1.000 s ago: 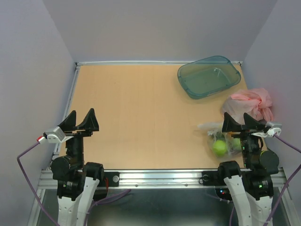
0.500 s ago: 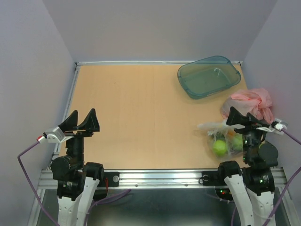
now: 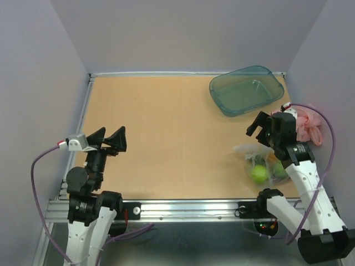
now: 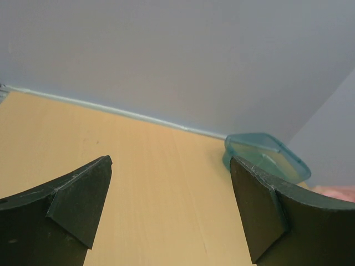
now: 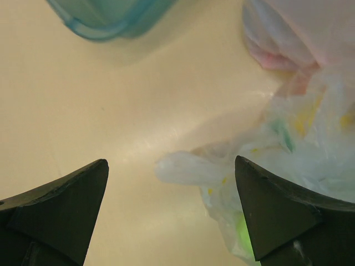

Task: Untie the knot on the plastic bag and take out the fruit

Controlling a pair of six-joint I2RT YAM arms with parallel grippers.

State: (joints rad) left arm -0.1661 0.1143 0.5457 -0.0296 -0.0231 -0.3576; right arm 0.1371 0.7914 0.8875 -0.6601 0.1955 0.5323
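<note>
The light wooden table (image 3: 166,127) carries a teal plastic tray (image 3: 247,90) far right. The crinkly transparent plastic bag (image 5: 299,144) lies near right, below the wide-spread right gripper (image 5: 171,162). The left gripper (image 4: 169,160) gapes empty. A round green fruit (image 3: 258,174) sits inside the bag.

A thin, crinkly, clear plastic bag (image 3: 260,159) with faint green print lies slumped on a light wooden table (image 3: 166,127), close to its near right edge. The bag's gathered neck, a twisted whitish tail (image 3: 244,148), points left and rests flat on the wood. Inside, a bright green round toy fruit (image 3: 258,174) presses against the near side of the film, and a second green fruit (image 3: 278,169) sits just right of it. Blurred yellow and orange patches show through the plastic in the right wrist view, probably more fruit.
</note>
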